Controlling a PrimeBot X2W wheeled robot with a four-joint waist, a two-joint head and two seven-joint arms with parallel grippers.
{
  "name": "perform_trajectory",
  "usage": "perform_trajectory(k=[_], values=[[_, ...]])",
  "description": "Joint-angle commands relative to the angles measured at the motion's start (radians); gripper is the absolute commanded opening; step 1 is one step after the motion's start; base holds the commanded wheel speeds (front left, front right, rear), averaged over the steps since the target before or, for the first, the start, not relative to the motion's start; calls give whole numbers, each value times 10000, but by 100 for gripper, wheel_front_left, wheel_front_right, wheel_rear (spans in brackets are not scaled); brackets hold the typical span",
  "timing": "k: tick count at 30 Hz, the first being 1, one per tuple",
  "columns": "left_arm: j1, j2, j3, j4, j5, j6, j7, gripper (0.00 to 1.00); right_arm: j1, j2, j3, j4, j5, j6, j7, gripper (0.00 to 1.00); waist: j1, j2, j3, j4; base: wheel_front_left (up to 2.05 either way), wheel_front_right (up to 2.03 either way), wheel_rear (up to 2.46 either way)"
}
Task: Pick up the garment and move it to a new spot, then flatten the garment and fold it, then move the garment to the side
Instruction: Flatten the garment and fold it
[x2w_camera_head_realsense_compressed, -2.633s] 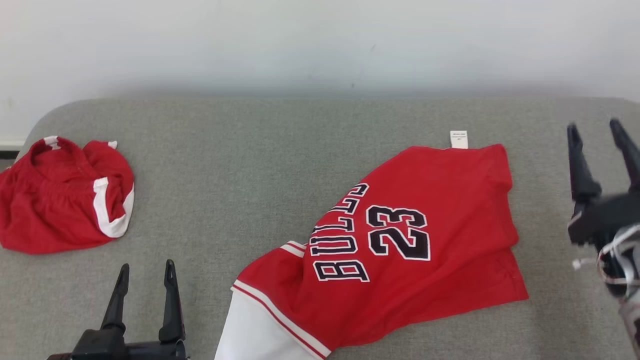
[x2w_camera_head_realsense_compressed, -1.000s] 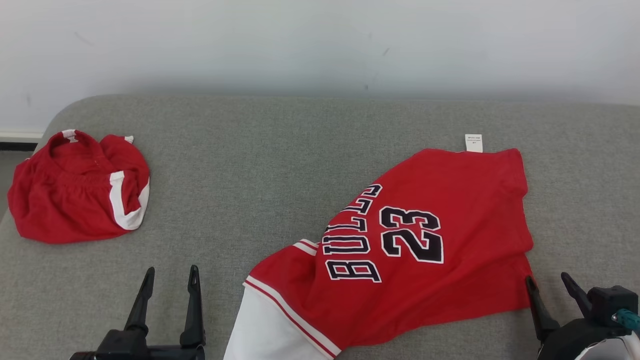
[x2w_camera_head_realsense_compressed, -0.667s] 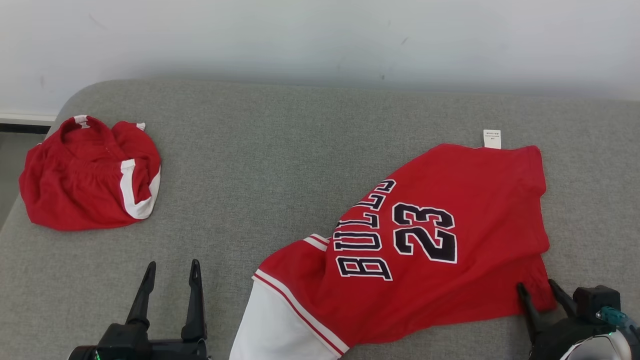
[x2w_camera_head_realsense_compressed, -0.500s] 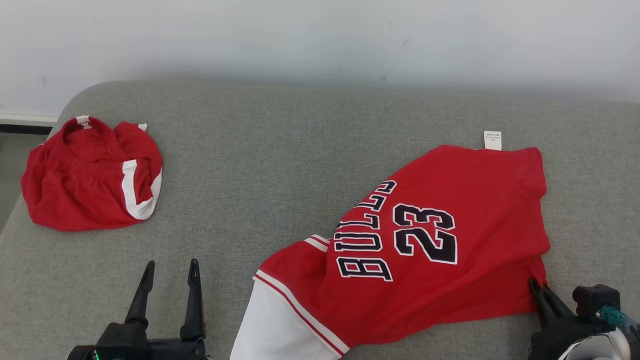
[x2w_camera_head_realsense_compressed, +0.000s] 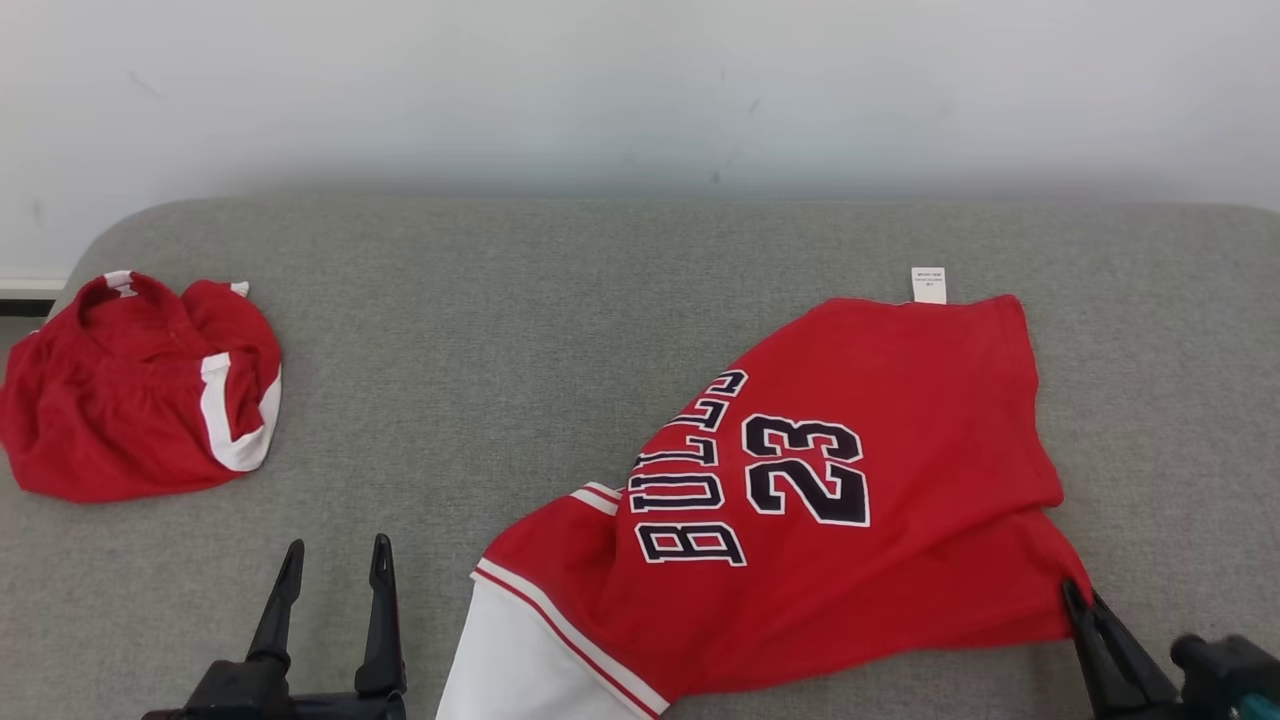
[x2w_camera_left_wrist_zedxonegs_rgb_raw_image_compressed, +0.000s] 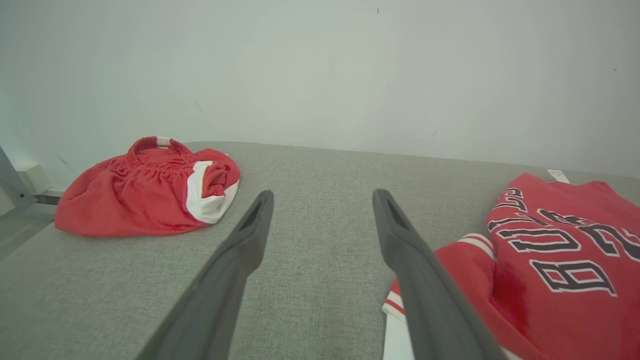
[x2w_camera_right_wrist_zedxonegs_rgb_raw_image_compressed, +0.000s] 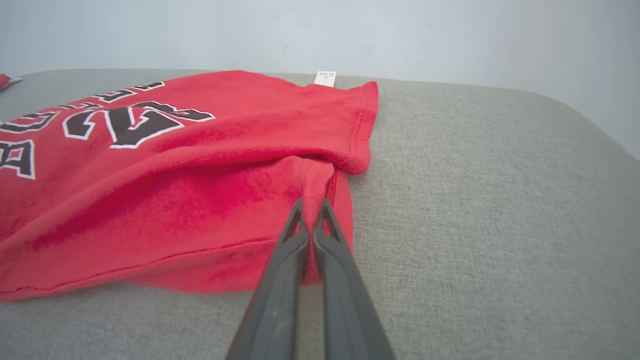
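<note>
The garment (x2w_camera_head_realsense_compressed: 850, 480) is a red jersey with black "BULLS 23" lettering and a white part at its near left; it lies askew on the grey cushion, right of centre. My right gripper (x2w_camera_head_realsense_compressed: 1078, 592) is shut on a pinch of the garment's (x2w_camera_right_wrist_zedxonegs_rgb_raw_image_compressed: 175, 165) near right corner; the right wrist view has the fabric bunched between the gripper's (x2w_camera_right_wrist_zedxonegs_rgb_raw_image_compressed: 311, 206) closed tips. My left gripper (x2w_camera_head_realsense_compressed: 335, 558) stands open at the lower left, left of the garment's white part, with nothing between its fingers (x2w_camera_left_wrist_zedxonegs_rgb_raw_image_compressed: 250, 235). The garment (x2w_camera_left_wrist_zedxonegs_rgb_raw_image_compressed: 550, 260) lies to its right.
A second red piece of clothing with white trim (x2w_camera_head_realsense_compressed: 140, 390) sits crumpled at the cushion's far left (x2w_camera_left_wrist_zedxonegs_rgb_raw_image_compressed: 150, 187). The grey cushion (x2w_camera_head_realsense_compressed: 520, 350) runs back to a white wall (x2w_camera_head_realsense_compressed: 640, 90). A white label (x2w_camera_head_realsense_compressed: 928, 284) sticks out at the garment's far edge.
My right gripper came down from the upper right to the garment's near right corner and shut on it. The fabric there is now pulled into a point. The camera shifted; the left gripper stayed open.
</note>
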Motion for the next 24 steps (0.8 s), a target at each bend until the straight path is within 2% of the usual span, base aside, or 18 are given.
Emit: perform_trajectory(k=[1, 4, 13, 15, 16, 17, 18, 24], values=[[75, -4, 22, 5, -43, -53, -33, 100, 574, 22, -225, -463, -116, -23, -9, 0, 0, 0, 26, -147, 0, 0, 0], [111, -6, 36, 28, -55, -42, -33, 100, 1225, 115, -462, -771, -144, -23, -7, 0, 0, 0, 33, -295, 0, 0, 0], [183, -4, 16, 176, -48, -78, -33, 100, 1739, 423, -664, -923, -78, -23, -9, 0, 0, 0, -183, -500, 0, 0, 0], [229, -4, 44, 199, -44, -100, -33, 100, 1844, 474, -809, -990, -71, -23, -9, 4, 0, 0, -254, -522, 0, 0, 0], [246, -6, 65, 202, -40, -109, -33, 100, 1891, 525, -939, -1048, -43, -23, -8, 0, 0, 0, -283, -537, 0, 0, 0], [264, -4, 81, 205, -33, -120, -33, 100, 1911, 586, -1086, -1165, -27, -23, -10, 58, 0, 0, -313, -552, 0, 0, 0], [285, -6, 109, 203, -18, -135, -33, 100, 1972, 640, -1159, -1212, -23, -23, -8, 100, 0, 0, -344, -566, 0, 0, 0], [517, -9, 225, 202, 43, -130, -33, 100, 2126, 819, -1633, -1720, -169, -23, -8, 100, 0, 0, -575, -671, 0, 0, 0]])
